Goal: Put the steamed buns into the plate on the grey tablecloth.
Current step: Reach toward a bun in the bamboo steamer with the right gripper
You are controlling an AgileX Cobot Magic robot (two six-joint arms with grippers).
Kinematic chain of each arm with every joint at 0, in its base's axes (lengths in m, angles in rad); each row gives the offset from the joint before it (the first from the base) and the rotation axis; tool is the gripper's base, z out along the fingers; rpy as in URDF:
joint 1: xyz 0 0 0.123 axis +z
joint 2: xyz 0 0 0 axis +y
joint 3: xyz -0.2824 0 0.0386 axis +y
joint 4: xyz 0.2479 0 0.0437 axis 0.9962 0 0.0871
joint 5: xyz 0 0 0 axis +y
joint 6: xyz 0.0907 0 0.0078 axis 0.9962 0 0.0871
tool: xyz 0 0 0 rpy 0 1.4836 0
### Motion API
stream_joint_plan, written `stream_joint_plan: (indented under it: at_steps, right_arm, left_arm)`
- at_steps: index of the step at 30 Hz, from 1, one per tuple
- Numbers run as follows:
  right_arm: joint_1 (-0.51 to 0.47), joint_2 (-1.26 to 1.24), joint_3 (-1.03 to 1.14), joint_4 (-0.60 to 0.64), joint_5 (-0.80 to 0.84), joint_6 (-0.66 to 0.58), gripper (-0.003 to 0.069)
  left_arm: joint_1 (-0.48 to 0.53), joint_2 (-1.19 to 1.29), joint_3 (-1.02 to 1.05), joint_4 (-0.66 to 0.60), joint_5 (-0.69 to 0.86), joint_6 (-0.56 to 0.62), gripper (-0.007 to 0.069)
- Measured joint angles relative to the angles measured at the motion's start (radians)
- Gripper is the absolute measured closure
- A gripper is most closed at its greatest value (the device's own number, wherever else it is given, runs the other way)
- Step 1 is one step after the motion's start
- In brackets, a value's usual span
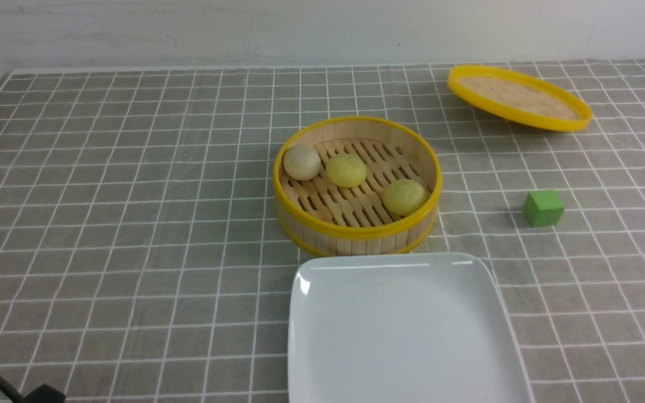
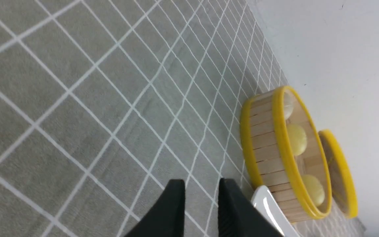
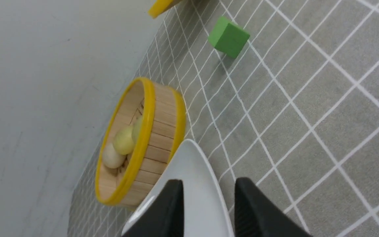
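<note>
Front view showed the task not begun. All three buns (image 1: 346,170) sat in the basket (image 1: 356,234), the off-white one and one yellow one close together toward its left, the other yellow one apart toward its right. The plate (image 1: 401,336) lay bare on the cloth (image 1: 132,196), just in front of the basket and almost touching its wall. The lid (image 1: 518,98) was off, well away at the far right, and a green cube (image 1: 543,208) stood to the right of the basket. The basket was therefore open, and every pick and every placing was left to do.

Only a bit of the left arm reached into the front view, at the bottom left corner. Left wrist view had the left end effector (image 2: 201,187) low over bare cloth. Its fingers were a little apart with nothing between them, and it pointed toward the basket wall, with the plate's corner just beside one finger. Right wrist view had the right end effector (image 3: 209,186) parted wider and also empty. It appeared to sit over the plate's edge, facing the basket. Both seemed to sit on the robot's side of the bench, neither near a bun.
</note>
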Motion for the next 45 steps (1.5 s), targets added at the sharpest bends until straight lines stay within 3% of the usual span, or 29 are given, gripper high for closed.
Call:
stream_joint_plan:
  at_steps: [3, 6, 10, 11, 13, 14, 17, 21, 23, 27, 31, 36, 37, 45]
  right_arm:
    - [0.000, 0.000, -0.004, 0.003, -0.014, -0.006, 0.0436]
    - [0.000, 0.000, -0.061, -0.020, -0.021, -0.078, 0.0498]
    - [0.000, 0.083, -0.305, -0.182, 0.032, -0.271, 0.0655]
    - [0.000, 0.092, -0.328, -0.201, 0.040, -0.285, 0.0659]
    - [0.000, 0.248, -0.461, -0.324, 0.188, -0.330, 0.0666]
    - [0.000, 0.262, -0.471, -0.324, 0.203, -0.332, 0.0666]
    - [0.000, 0.529, -0.601, -0.380, 0.445, -0.358, 0.0658]
    - [0.000, 0.772, -0.688, -0.265, 0.536, -0.498, 0.0654]
    - [-0.001, 0.935, -0.759, -0.082, 0.532, -0.718, 0.0645]
    - [0.007, 1.178, -0.904, 0.192, 0.527, -0.998, 0.0601]
    - [0.067, 1.419, -1.063, 0.290, 0.528, -1.124, 0.0519]
    - [0.204, 1.746, -1.400, 0.210, 0.543, -1.116, 0.0375]
    - [0.208, 1.758, -1.400, 0.210, 0.545, -1.111, 0.0371]
    - [0.319, 2.213, -2.015, -0.193, 0.745, -0.840, 0.0335]
  left_arm:
    - [0.000, 0.000, 0.000, -0.015, -0.016, -0.014, 0.0439]
    - [0.000, 0.000, -0.010, -0.025, -0.014, -0.007, 0.0456]
    - [0.000, 0.003, -0.171, -0.025, 0.083, 0.122, 0.0558]
    - [0.000, 0.005, -0.179, -0.025, 0.090, 0.130, 0.0564]
    - [0.000, 0.075, -0.277, -0.025, 0.206, 0.216, 0.0615]
    - [0.000, 0.083, -0.284, -0.025, 0.218, 0.221, 0.0618]
    - [0.000, 0.249, -0.369, -0.028, 0.430, 0.300, 0.0622]
    - [0.000, 0.403, -0.411, -0.031, 0.546, 0.366, 0.0622]
    - [0.000, 0.511, -0.440, -0.033, 0.561, 0.423, 0.0622]
    - [0.000, 0.622, -0.473, -0.036, 0.561, 0.475, 0.0616]
    - [0.000, 0.699, -0.495, -0.039, 0.559, 0.486, 0.0591]
    - [0.000, 0.742, -0.501, -0.040, 0.549, 0.487, 0.0547]
    - [0.000, 0.743, -0.501, -0.040, 0.549, 0.487, 0.0543]
    - [0.000, 0.751, -0.501, -0.040, 0.535, 0.487, 0.0482]
